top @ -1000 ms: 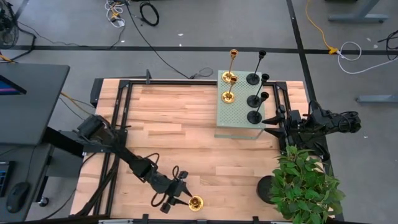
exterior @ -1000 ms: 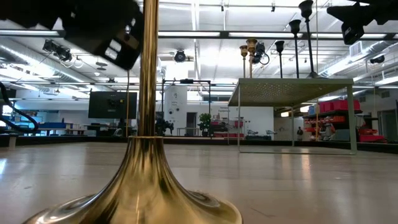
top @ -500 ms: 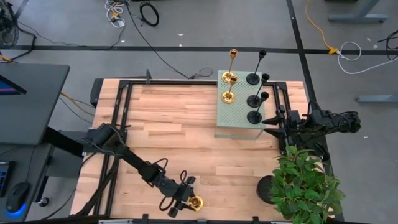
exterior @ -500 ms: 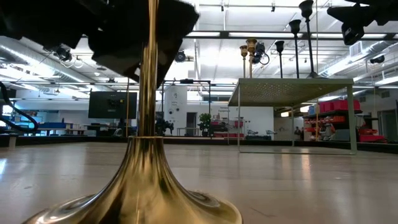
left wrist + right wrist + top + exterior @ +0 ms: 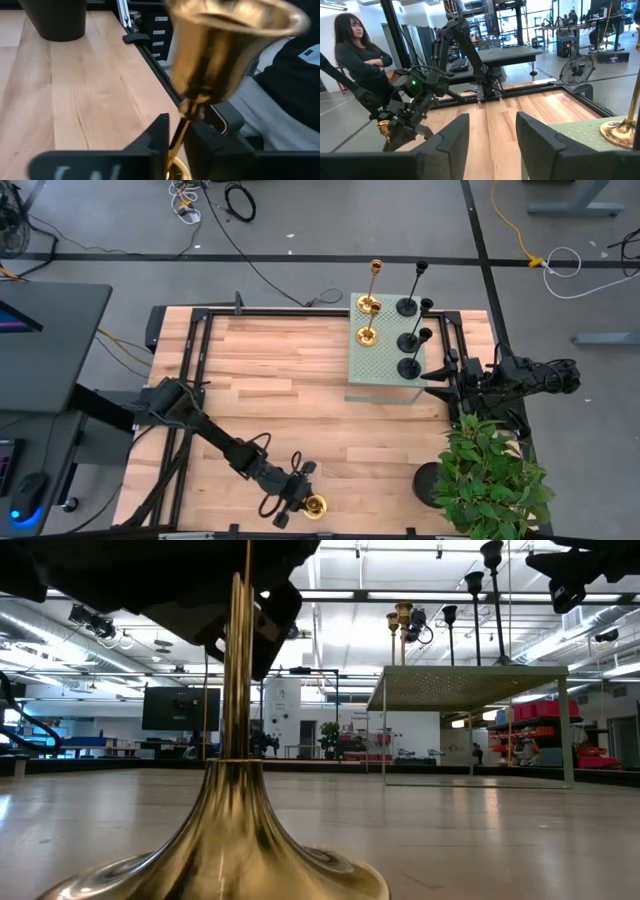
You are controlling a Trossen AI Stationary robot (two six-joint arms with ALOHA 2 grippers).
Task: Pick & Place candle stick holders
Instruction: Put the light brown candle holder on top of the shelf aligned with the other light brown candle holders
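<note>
near the table's front edge, left gripper [image 5: 300,502] clasps gold candlestick [image 5: 316,506].

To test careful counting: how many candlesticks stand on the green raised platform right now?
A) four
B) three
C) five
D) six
C: the high view shows two gold candlesticks and three black candlesticks on the green platform; the sixth, a gold candlestick, stands near the table's front edge at the left hand.

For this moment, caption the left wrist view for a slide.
Left gripper closes around the stem of a gold candlestick near the table edge.
</note>
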